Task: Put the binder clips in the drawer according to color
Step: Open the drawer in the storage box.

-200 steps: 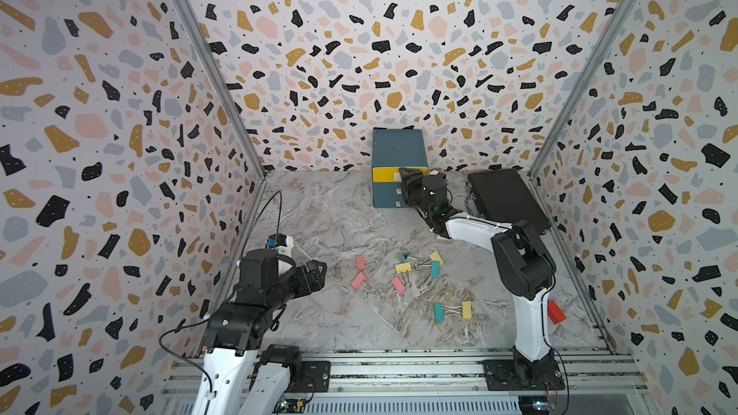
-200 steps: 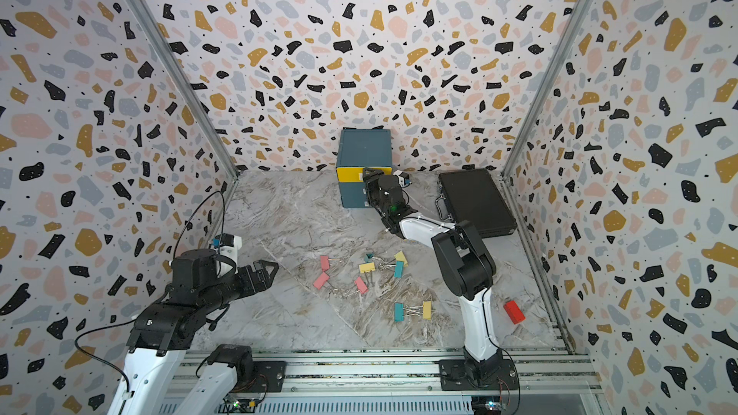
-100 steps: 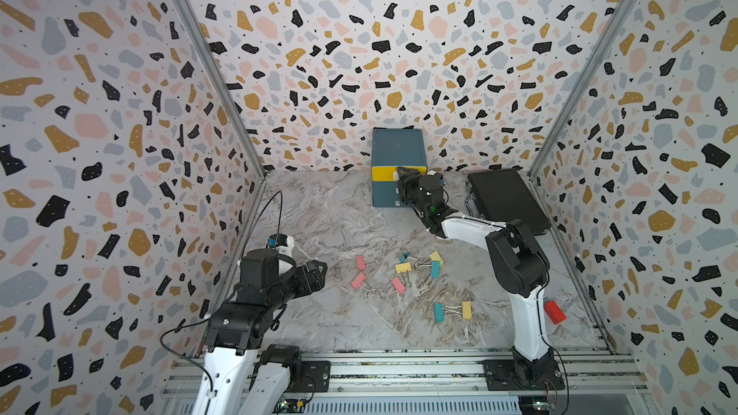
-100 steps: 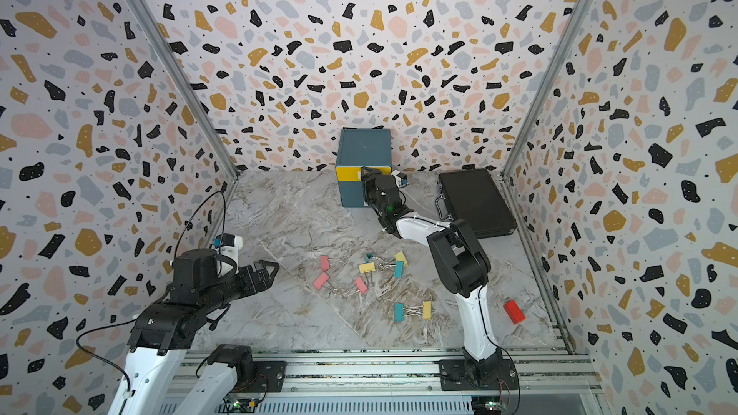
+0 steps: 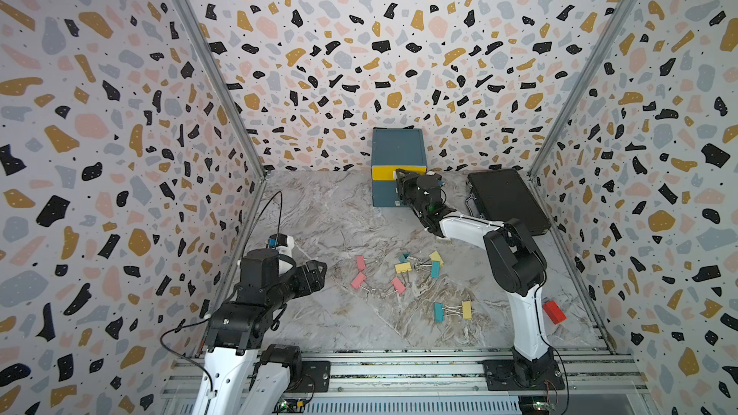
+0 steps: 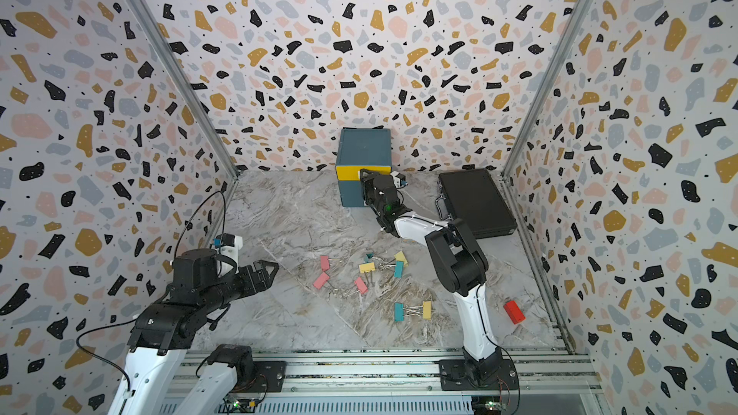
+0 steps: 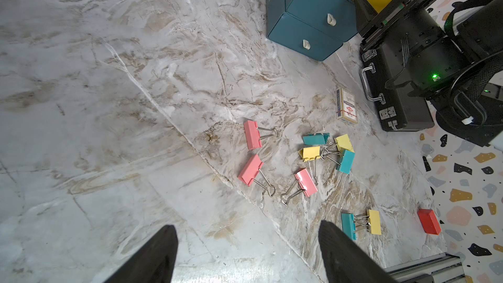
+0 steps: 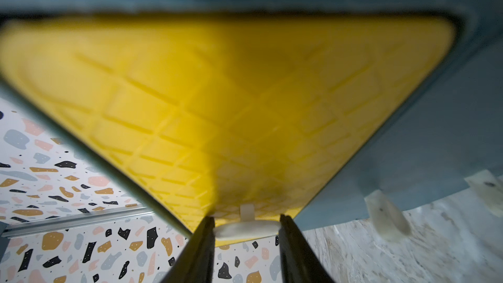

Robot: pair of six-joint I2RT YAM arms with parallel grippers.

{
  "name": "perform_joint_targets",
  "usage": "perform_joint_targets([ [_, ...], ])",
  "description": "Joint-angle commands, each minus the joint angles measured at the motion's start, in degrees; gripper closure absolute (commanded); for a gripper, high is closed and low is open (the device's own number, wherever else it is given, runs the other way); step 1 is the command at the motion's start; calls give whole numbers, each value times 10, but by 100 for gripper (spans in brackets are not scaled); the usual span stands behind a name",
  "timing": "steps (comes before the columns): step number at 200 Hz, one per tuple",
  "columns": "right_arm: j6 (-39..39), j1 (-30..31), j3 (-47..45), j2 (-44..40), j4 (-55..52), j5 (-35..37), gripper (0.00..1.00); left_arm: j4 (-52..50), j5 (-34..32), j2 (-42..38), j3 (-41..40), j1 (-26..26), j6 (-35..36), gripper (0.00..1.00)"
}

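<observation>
Your right gripper [image 8: 246, 221] grasps the white tab pull [image 8: 245, 229] of the yellow top drawer [image 8: 217, 104], one finger pressed at each end of the tab's long axis. The chest [image 5: 397, 149] stands at the far wall, so the pull should run straight toward the near side. The nine binder clips [image 5: 401, 267] lie loose mid-table, and your left gripper [image 7: 247, 225] hangs spread and empty to their left.

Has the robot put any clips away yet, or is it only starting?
Done: nothing yet; all nine binder clips lie on the table. In hand: the right gripper pinches the white pull tab of the yellow drawer, which looks shut. The left gripper hangs open, empty. Left: open drawers, sort every clip.
</observation>
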Motion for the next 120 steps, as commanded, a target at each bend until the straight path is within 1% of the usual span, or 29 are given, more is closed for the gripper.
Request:
perform_joint_targets([
  [1, -1, -1, 15, -5, -1, 12, 67, 24, 5, 0, -7, 3, 4, 15],
  [36, -1, 1, -8, -19, 5, 18, 75, 24, 4, 0, -7, 4, 4, 15],
  [77, -2, 15, -58, -54, 20, 29, 78, 25, 4, 1, -8, 4, 4, 16],
  [120, -1, 58, -153, -121, 25, 61, 79, 26, 2, -1, -9, 5, 4, 16],
])
